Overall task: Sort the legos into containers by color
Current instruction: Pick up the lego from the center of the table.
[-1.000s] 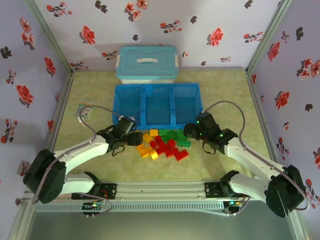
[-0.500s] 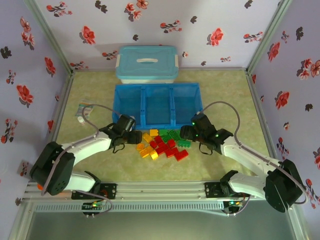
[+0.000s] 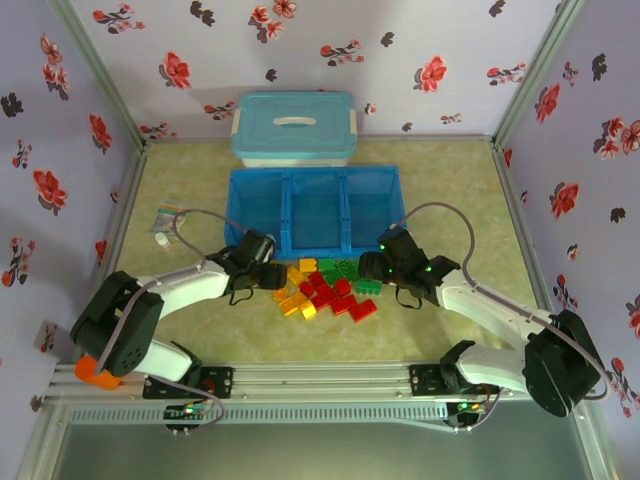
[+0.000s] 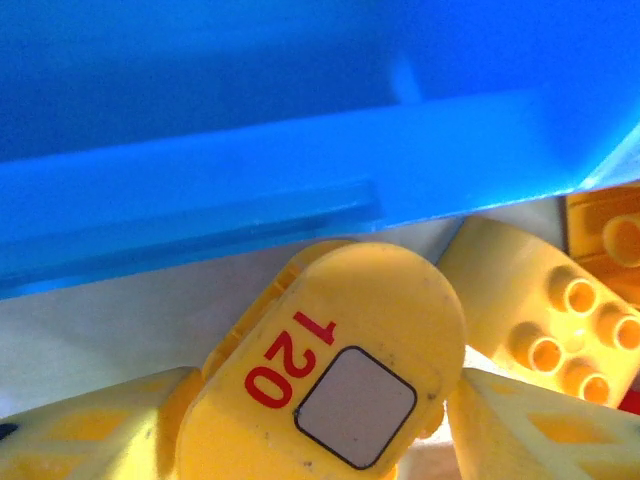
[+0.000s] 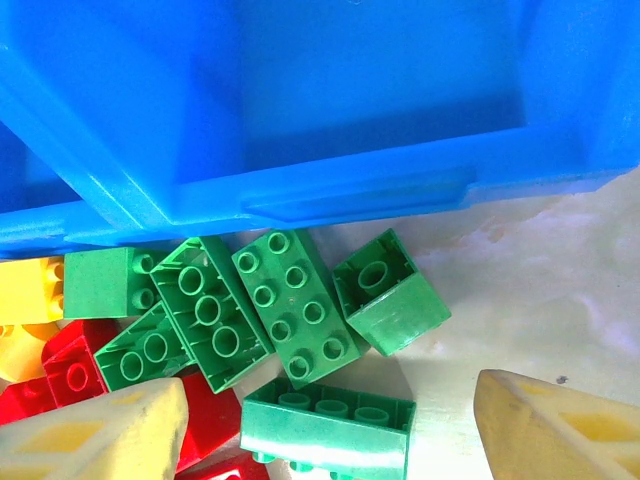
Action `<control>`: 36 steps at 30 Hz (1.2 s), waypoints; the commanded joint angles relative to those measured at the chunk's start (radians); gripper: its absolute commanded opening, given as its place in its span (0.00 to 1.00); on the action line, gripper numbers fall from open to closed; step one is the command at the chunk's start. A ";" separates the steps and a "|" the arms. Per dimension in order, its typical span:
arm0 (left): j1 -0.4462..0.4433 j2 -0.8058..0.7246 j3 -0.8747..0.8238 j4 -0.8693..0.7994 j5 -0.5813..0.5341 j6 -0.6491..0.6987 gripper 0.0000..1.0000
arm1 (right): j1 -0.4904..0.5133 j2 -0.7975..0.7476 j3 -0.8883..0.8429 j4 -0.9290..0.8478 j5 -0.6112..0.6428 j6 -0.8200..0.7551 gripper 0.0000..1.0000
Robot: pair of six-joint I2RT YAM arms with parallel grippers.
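In the overhead view the left gripper (image 3: 277, 272) has stayed in place at the left edge of the brick pile (image 3: 325, 288). That arm's big rear joint has swung up and inward from the lower left corner, so an orange part (image 3: 96, 372) now shows beneath it. The right gripper (image 3: 366, 266) has crept left toward the green bricks (image 3: 345, 270) at the pile's upper right, its own rear joint drawn in from the lower right.
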 commanded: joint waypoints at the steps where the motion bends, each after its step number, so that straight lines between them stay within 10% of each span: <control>1: 0.004 0.017 0.032 -0.004 0.008 0.022 0.61 | 0.008 -0.015 0.020 0.021 0.030 0.013 0.76; 12: -0.023 -0.025 0.003 -0.040 -0.011 0.014 0.38 | 0.009 -0.017 0.027 0.027 0.036 0.008 0.74; 36: -0.021 -0.373 0.101 -0.287 -0.071 -0.029 0.32 | 0.009 -0.062 0.048 -0.006 0.026 -0.006 0.73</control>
